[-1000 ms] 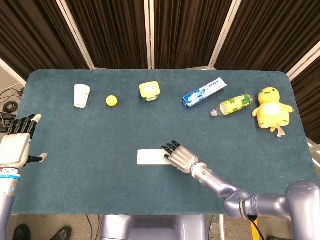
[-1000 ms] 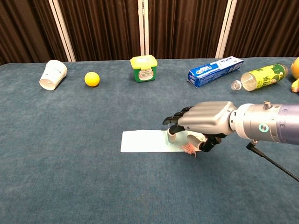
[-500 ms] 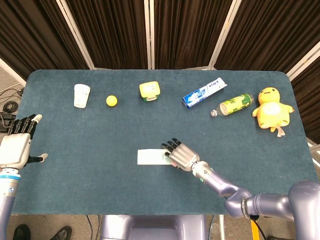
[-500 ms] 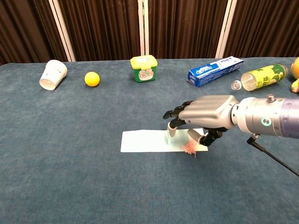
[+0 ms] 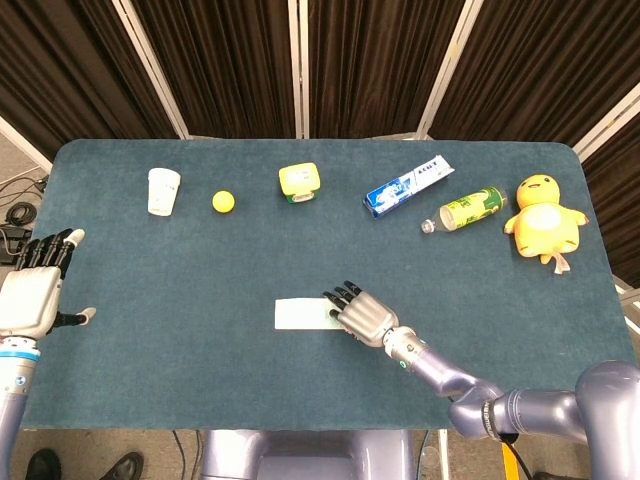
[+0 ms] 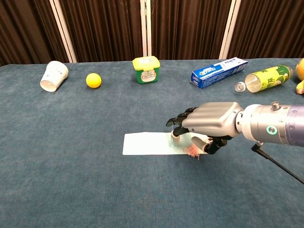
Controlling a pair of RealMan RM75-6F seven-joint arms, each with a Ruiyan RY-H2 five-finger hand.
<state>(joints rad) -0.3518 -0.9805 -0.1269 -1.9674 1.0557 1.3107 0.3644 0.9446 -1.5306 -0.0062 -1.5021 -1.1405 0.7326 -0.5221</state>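
A pale green flat sheet [image 5: 298, 314] [image 6: 145, 143] lies on the blue table [image 5: 180, 300] near its front middle. My right hand [image 5: 362, 313] [image 6: 211, 118] hovers palm down over the sheet's right end, and its dark fingertips [image 6: 176, 121] touch that end. A small reddish fringe [image 6: 192, 151] shows under the hand at the sheet's edge. The sheet lies flat, not lifted. My left hand [image 5: 35, 290] hangs at the table's left edge with fingers spread, holding nothing; only the head view shows it.
Along the far side stand a tipped white cup [image 5: 163, 190] [image 6: 53, 76], a yellow ball [image 5: 223, 201], a yellow-lidded green tub [image 5: 298, 182], a blue toothpaste box [image 5: 408, 186], a lying green bottle [image 5: 465, 210] and a yellow duck plush [image 5: 543, 222].
The right hand lifted slightly off the sheet half a second ago and has come back down onto its right end. The sheet and the left hand have not moved.
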